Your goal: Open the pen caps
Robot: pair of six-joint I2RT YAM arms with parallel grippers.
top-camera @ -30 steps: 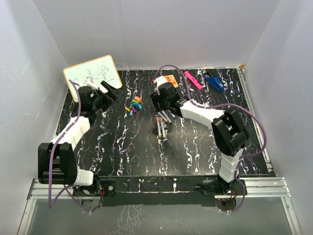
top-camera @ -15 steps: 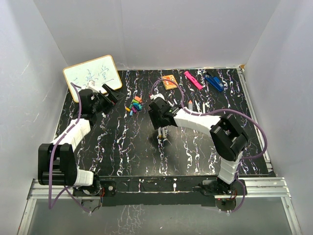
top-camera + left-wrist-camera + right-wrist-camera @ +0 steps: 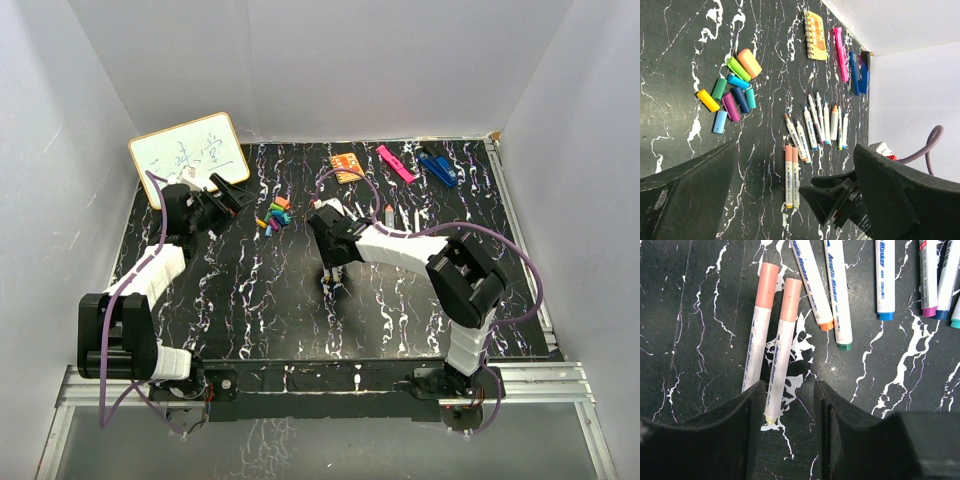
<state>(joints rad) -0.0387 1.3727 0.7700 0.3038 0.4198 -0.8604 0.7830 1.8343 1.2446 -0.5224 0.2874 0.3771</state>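
Note:
Several loose pen caps (image 3: 274,215) lie in a coloured heap left of the middle; the left wrist view shows the pen caps (image 3: 732,95) too. Two pens with peach caps (image 3: 782,345) lie side by side on the mat. My right gripper (image 3: 789,405) is low over their uncapped ends, open with narrowed jaws. The right-hand pen's yellow end lies between the jaws, close to the left finger (image 3: 747,430). In the top view the right gripper (image 3: 333,268) covers those pens. My left gripper (image 3: 235,192) hangs wide open and empty near the whiteboard. Several more pens (image 3: 820,122) lie in a row.
A whiteboard (image 3: 188,152) leans at the back left. An orange notebook (image 3: 347,165), a pink object (image 3: 395,163) and a blue stapler (image 3: 438,166) lie along the back edge. White walls close in the black marbled mat (image 3: 250,310).
My right gripper has come forward from the row of pens down to the two peach-capped pens, and its jaws have narrowed. The left arm has not moved.

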